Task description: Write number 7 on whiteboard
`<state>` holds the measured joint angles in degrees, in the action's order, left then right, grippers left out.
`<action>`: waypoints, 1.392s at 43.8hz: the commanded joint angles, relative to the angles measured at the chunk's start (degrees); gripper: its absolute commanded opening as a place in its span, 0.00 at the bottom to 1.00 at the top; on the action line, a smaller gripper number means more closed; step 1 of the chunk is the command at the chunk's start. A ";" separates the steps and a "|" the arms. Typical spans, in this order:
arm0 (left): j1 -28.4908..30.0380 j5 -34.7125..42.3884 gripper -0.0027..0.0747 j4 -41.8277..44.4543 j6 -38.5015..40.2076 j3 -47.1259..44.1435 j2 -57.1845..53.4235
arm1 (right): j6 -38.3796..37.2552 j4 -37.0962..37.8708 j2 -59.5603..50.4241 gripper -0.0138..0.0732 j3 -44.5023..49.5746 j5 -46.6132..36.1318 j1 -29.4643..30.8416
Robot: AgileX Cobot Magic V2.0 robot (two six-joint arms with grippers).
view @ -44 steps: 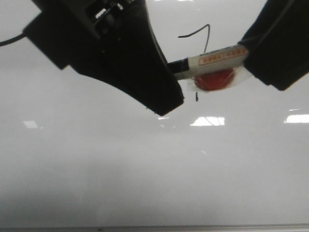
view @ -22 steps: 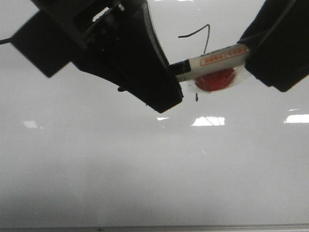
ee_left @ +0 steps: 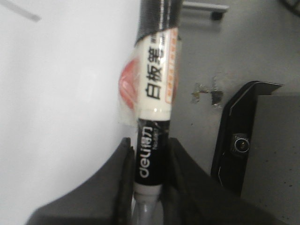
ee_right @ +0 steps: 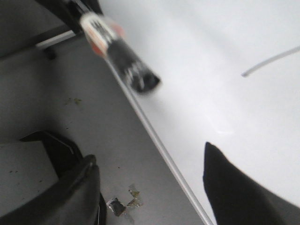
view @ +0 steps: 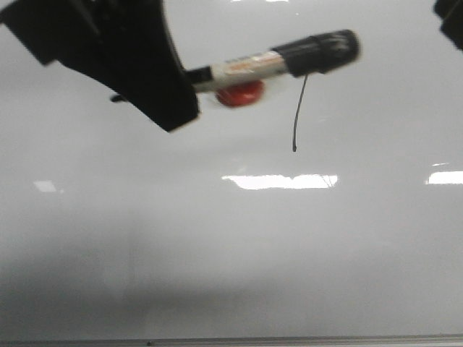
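My left gripper (view: 189, 78) is shut on a white-and-black marker (view: 278, 59), held nearly level above the whiteboard (view: 231, 246); its black cap end (view: 318, 50) points right. A red lump (view: 240, 95) clings under the barrel. In the left wrist view the fingers (ee_left: 123, 164) clamp the marker's end opposite the cap. The number 7 (view: 298, 116) shows its thin black downstroke; the marker's cap hides its top bar. My right gripper (view: 452, 18) is at the top right corner, away from the marker; its wrist view shows the gripper (ee_right: 150, 187) open wide and empty.
The board's thin metal edge strip (ee_right: 159, 145) runs beside grey floor with small foil scraps (ee_right: 124, 204). A black-framed unit (ee_left: 248, 136) stands on the floor past the board's edge. Bright light reflections (view: 278, 181) lie on the board.
My right gripper has let go of the marker's right end and pulled away up and right. My left gripper has carried the marker left and upward, uncovering the 7's downstroke.
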<state>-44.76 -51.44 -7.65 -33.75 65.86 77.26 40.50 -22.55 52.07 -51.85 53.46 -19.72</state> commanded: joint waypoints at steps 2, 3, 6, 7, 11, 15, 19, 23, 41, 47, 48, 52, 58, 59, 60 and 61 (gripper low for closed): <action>4.36 -1.20 0.01 9.96 14.47 2.77 -5.08 | -3.26 0.85 -3.02 0.73 -1.93 -1.69 5.57; 5.88 -1.84 0.01 11.18 16.76 2.77 -5.88 | -3.26 0.85 -3.26 0.73 -1.93 -1.62 6.54; 10.51 -3.87 0.01 13.45 21.69 2.77 -7.78 | -3.26 0.85 -3.40 0.73 -1.93 -1.05 8.32; 12.63 -4.73 0.01 13.57 22.59 2.77 -8.28 | -3.26 0.85 -3.40 0.73 -1.93 -0.64 8.69; 19.96 -5.88 0.01 13.44 24.33 1.76 -10.68 | -3.26 0.85 -3.40 0.73 -1.93 0.60 9.28; 27.75 -3.98 0.01 13.35 24.59 -0.54 -12.67 | -3.26 0.85 -3.23 0.73 -1.93 0.65 9.28; 34.70 0.47 0.01 12.91 26.90 -4.13 -13.79 | -3.26 0.85 -3.11 0.73 -1.93 0.15 9.28; 40.93 7.58 0.01 10.33 28.27 -8.14 -13.84 | -3.26 0.85 -3.11 0.73 -1.93 -0.01 9.28; 48.11 40.49 0.01 -1.51 28.61 -20.68 -7.78 | -3.26 0.80 -3.11 0.73 -1.93 0.03 9.28; 48.11 44.24 0.01 -1.51 28.61 -20.67 -3.83 | -3.26 0.80 -3.11 0.73 -1.88 0.03 9.28; 48.11 44.99 0.01 -1.51 28.61 -20.67 -3.28 | -3.26 0.80 -3.11 0.73 -1.82 0.03 9.28; 48.11 47.02 0.01 -1.51 28.61 -20.67 -1.02 | -3.26 0.80 -3.11 0.73 -1.39 0.03 9.28; 48.11 48.30 0.01 -1.51 28.61 -20.67 1.37 | -3.26 0.80 -3.11 0.73 -0.98 0.09 9.28; 48.11 48.38 0.03 -1.51 28.61 -20.67 1.66 | -3.26 0.80 -3.11 0.73 -0.98 0.18 9.28; 48.11 48.38 0.04 -1.51 28.61 -20.67 1.81 | -3.26 0.80 -3.11 0.73 -0.98 0.18 9.28; 48.11 48.38 0.07 -1.51 28.61 -20.67 2.17 | -3.26 0.80 -3.11 0.73 -0.98 0.18 9.28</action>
<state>3.33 -7.13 -8.49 -5.64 43.70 79.67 37.34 -20.69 49.26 -51.41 56.18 -10.98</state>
